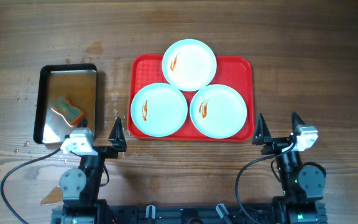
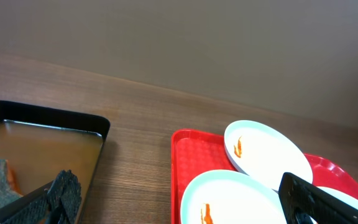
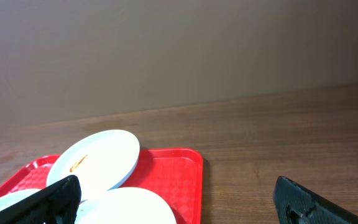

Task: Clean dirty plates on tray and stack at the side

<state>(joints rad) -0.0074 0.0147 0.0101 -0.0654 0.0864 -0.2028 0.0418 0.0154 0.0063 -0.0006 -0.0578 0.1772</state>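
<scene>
**Both grippers spread and empty, three smeared plates on the tray**

The left gripper [image 2: 178,190] held its jaws spread wide with nothing between them, and so did the right gripper [image 3: 178,188]. Both were raised at the table's [image 1: 303,50] near edge. The red tray [image 1: 238,68] lay at 2 to 3 o'clock from the left gripper and 9 to 10 o'clock from the right. Three plates [image 1: 189,64] rested on it in a triangle, at its 12, 7 and 5 o'clock, each marked orange. A black-rimmed pan [image 1: 45,93] holding a sponge [image 1: 67,109] stood at the tray's 9 o'clock.
</scene>
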